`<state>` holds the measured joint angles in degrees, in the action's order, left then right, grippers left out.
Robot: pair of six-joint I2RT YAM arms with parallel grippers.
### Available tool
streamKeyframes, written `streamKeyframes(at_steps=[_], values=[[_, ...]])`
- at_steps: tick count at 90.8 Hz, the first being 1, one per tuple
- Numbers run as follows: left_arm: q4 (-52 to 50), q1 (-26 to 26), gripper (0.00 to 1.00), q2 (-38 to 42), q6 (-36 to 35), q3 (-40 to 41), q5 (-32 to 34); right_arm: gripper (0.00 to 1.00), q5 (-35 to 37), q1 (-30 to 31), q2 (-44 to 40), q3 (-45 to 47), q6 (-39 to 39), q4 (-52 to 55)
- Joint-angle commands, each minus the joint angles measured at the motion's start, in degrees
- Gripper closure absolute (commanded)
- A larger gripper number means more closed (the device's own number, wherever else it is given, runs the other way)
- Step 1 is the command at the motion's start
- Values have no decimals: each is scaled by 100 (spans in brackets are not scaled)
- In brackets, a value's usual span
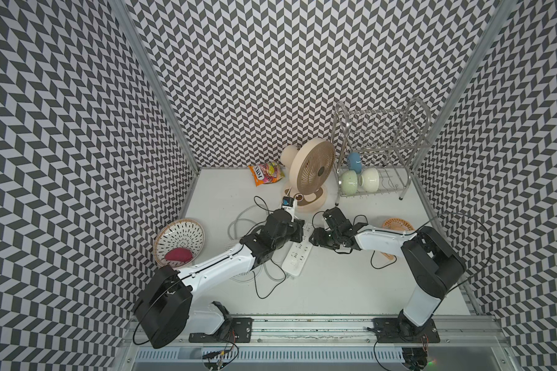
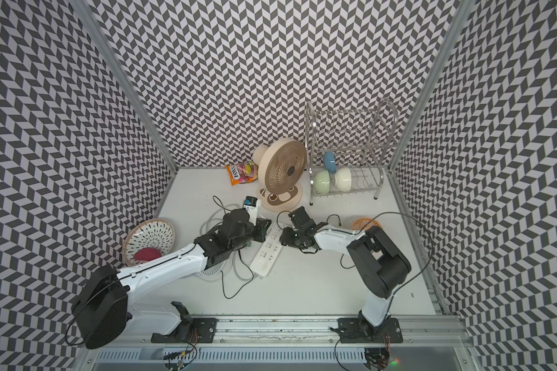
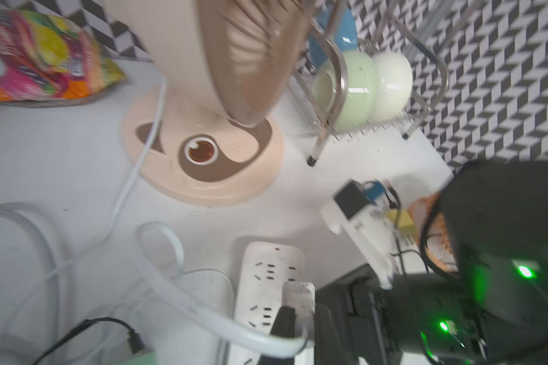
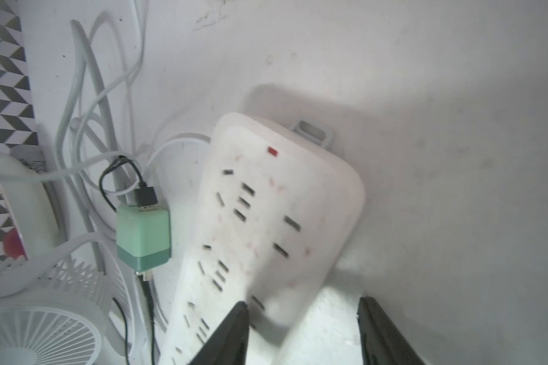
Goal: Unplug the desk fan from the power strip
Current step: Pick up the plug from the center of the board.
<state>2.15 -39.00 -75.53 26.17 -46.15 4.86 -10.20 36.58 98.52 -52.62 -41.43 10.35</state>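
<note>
1. The power strip [image 1: 294, 258] lies slantwise near the middle of the table [image 1: 341, 289], with its button end toward the front edge. The beige desk fan [image 1: 311, 175] stands by the back edge.
2. The left gripper [image 3: 304, 319] is clamped on a white plug [image 3: 298, 292] over the strip's far end. No plug shows in the sockets seen from the right wrist, so it looks already free.
3. The right gripper [image 4: 301, 316] straddles the strip's right edge with its jaws apart, not pinching it.
4. To finish well, lift the plug straight up and watch that its looped white cord [image 3: 159, 227] does not drag the strip. Then lay it on bare table, clear of the sockets.
</note>
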Motion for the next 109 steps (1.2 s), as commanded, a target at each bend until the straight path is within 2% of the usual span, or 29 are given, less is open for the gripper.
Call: streamKeyframes(at_steps=[1,11,25,45,62,89,102,109], values=[[99,736,96,-190,181,-30,-444,38,465,-29,-673,190,61,233],[-2,1315,96,-866,226,-343,-883,37,678,-132,-1089,136,119,459],[292,1707,97,-1539,165,-665,-985,36,840,-344,-1506,212,249,749],[213,1990,98,-1631,137,-1644,-1270,36,1017,-706,-2170,431,357,1058],[-153,2025,98,-1479,-83,-3171,-1348,36,1049,-976,-2570,457,444,1186],[-750,2264,98,-2033,-534,-6266,-1516,36,1023,-1055,-2726,378,460,1241],[-726,2285,98,-2290,-672,-7258,-1615,36,1023,-1116,-2780,360,460,1245],[-628,2283,98,-2317,-776,-7488,-1585,36,1027,-1147,-2821,358,460,1252]])
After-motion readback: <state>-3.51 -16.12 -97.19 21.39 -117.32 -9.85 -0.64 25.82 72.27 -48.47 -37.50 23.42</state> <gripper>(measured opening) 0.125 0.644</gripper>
